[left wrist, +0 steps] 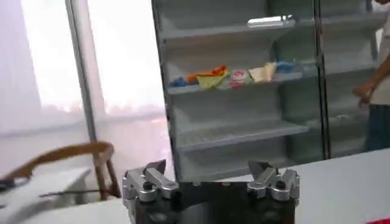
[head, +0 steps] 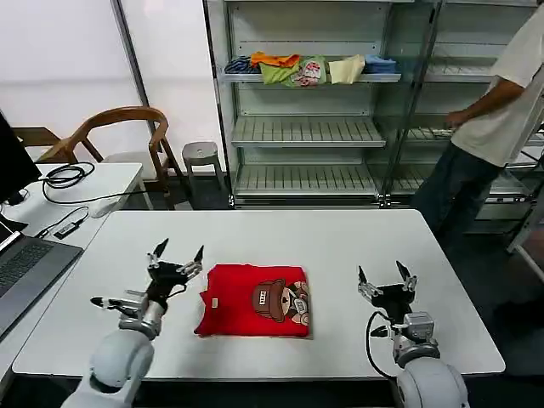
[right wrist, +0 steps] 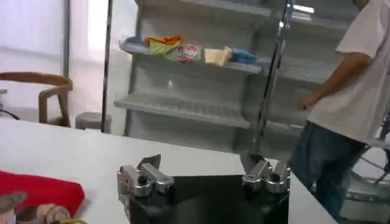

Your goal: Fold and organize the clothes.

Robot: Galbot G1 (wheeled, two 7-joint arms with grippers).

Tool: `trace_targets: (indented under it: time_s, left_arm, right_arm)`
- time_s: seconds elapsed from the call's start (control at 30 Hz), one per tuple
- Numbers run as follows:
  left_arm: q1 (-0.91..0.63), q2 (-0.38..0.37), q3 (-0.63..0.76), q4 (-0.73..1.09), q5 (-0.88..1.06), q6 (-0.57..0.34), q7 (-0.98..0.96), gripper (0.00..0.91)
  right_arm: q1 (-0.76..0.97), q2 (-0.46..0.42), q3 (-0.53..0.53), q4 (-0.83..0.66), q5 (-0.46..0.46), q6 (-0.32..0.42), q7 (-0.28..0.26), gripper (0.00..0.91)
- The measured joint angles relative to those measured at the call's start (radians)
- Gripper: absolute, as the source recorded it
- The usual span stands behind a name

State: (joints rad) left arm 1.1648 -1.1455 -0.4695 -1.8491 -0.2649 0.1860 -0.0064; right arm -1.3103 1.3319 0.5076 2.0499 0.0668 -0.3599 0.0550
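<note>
The red T-shirt [head: 255, 311] lies folded into a neat rectangle in the middle of the white tabletop [head: 357, 246], bear print facing up. The left gripper [head: 176, 257] hovers just beside its left edge, fingers released and empty. The right gripper [head: 384, 279] waits well apart on the right, fingers also spread. Folding looks finished; I'd say the next move is lifting the bundle without undoing it.

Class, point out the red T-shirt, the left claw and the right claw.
red T-shirt [head: 242, 316], head view, plain red cloth.
left claw [head: 178, 252], head view, midway between fingertips.
right claw [head: 381, 273], head view, midway between fingertips.
</note>
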Motion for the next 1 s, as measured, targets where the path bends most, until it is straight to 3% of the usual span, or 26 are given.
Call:
trace_targets:
  time_s: [0.33,1.0]
  left_arm:
    - [0.059,0.08,-0.11,0.052,0.023,-0.111,0.099,0.907]
    - [0.086,0.167,-0.133,0.085,0.035,-0.189,0.097,0.907]
  right_arm:
    - [0.069,0.02,-0.031,-0.079,-0.043,0.042,-0.006,0.907]
    - [0.137,0.053,-0.028,-0.178,-0.065,0.086,-0.025,0.907]
